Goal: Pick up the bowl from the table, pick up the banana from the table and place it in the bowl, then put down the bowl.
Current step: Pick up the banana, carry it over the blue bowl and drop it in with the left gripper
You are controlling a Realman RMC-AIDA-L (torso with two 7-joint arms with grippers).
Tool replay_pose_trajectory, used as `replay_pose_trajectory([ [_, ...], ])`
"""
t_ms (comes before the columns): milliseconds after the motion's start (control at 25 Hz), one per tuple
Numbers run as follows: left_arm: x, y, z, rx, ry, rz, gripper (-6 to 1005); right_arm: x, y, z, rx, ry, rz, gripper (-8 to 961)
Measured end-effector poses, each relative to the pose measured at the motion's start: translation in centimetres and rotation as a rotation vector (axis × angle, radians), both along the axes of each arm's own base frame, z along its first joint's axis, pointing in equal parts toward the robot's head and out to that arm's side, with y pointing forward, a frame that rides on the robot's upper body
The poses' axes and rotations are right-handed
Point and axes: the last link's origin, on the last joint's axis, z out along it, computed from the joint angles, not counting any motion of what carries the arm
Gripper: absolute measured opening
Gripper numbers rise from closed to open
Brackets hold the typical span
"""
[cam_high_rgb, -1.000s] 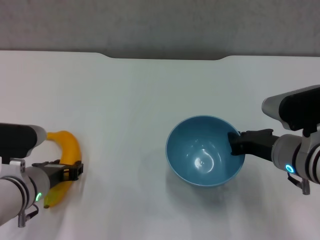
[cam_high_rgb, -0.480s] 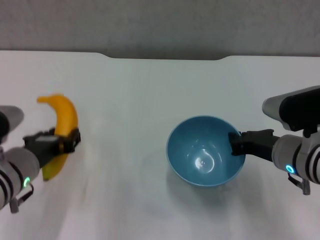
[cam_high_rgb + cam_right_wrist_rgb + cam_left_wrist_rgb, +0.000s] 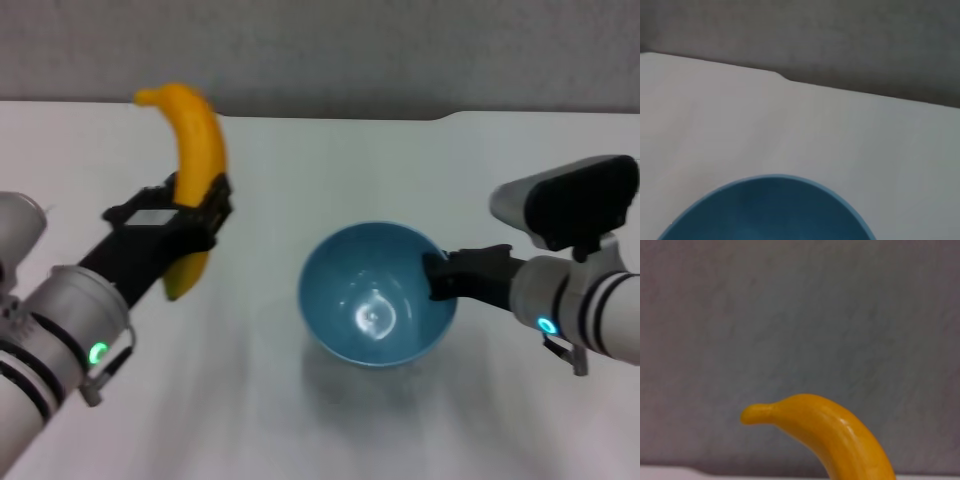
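Note:
My left gripper (image 3: 195, 212) is shut on the yellow-orange banana (image 3: 192, 150) and holds it upright well above the white table (image 3: 330, 170), to the left of the bowl. The banana's curved upper end shows at the bottom of the left wrist view (image 3: 840, 435). My right gripper (image 3: 438, 277) is shut on the right rim of the light-blue bowl (image 3: 375, 295) and holds it a little above the table, its shadow below it. The bowl is empty. Its rim shows in the right wrist view (image 3: 770, 210).
The table's far edge has a shallow notch (image 3: 330, 117) with a grey wall behind it. The notch edge shows in the right wrist view (image 3: 782, 77).
My left gripper has lifted the banana up and to the right, toward the bowl. My right gripper has moved the bowl a little to the left and raised it.

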Motion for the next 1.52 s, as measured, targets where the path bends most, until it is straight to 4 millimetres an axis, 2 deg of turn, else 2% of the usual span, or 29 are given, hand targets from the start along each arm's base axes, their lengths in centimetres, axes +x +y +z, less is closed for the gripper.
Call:
replay_pose_trajectory([
  [160,1.1,-0.2,-0.9,-0.018,-0.043,-0.052,524,-1.6,0.2,-0.7,-0.005,0.056,0.033,48],
  [640,2.9,-0.9,-2.0,-0.005,-0.152,-0.212,531,-3.1,0.0,-1.4,-0.008,0.105,0.074,49],
  [920,2.8,-0.8,-3.2,-0.039,-0.165,-0.246,536,-4.9,0.1,-1.2,-0.005,0.126,0.121,50],
  [1520,2.5,-0.7,-3.7,-0.053,-0.155,-0.244,545,-6.7,-0.2,-0.6,0.002,0.155,0.166,51],
])
